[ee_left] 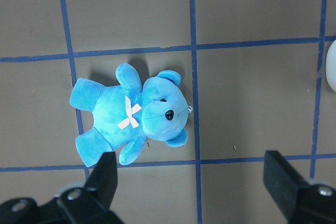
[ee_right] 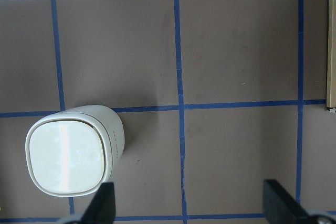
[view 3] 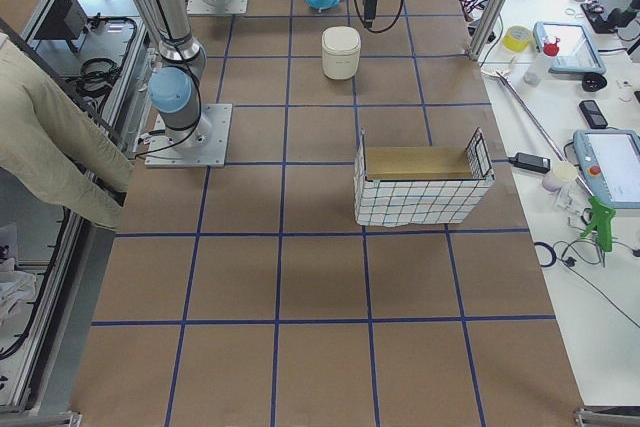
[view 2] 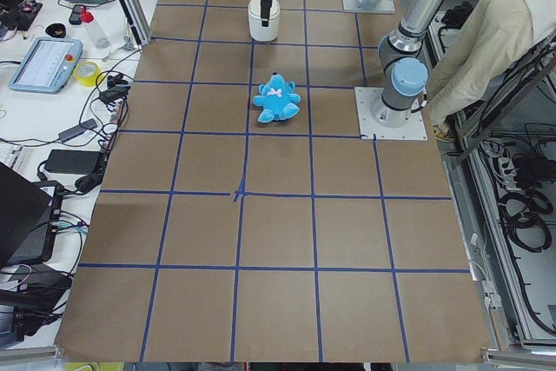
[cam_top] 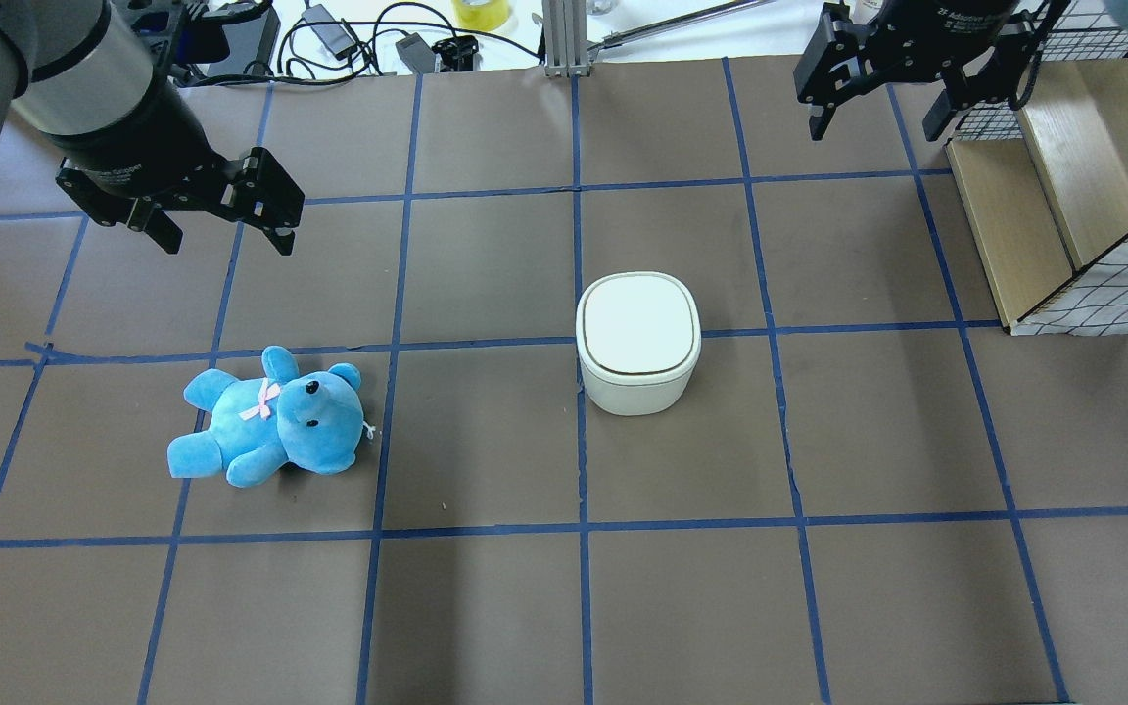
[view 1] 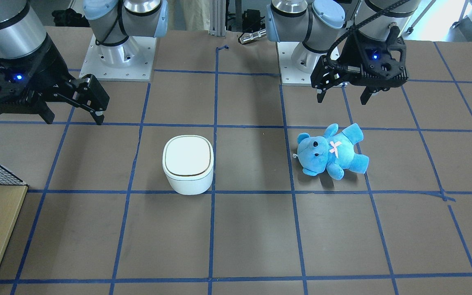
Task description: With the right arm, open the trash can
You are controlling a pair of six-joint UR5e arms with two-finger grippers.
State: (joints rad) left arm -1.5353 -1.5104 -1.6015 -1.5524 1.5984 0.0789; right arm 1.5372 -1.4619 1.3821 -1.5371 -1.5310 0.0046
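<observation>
The trash can [view 1: 188, 164] is a small white tub with its flat lid closed; it stands upright near the table's middle [cam_top: 638, 338] and shows at the lower left of the right wrist view [ee_right: 71, 156]. My right gripper [view 1: 74, 116] is open and empty. It hovers above the table, well away from the can, toward the wire basket [cam_top: 874, 122]; its fingertips [ee_right: 102, 203] frame bare table. My left gripper [view 1: 342, 98] is open and empty, hovering above the table near the blue bear [cam_top: 228, 240].
A blue plush bear [cam_top: 270, 416] lies on its back on my left side, below the left wrist camera [ee_left: 131, 114]. A wire-mesh basket with wooden boxes [cam_top: 1063, 186] sits at the table's right edge. Blue tape lines grid the brown table.
</observation>
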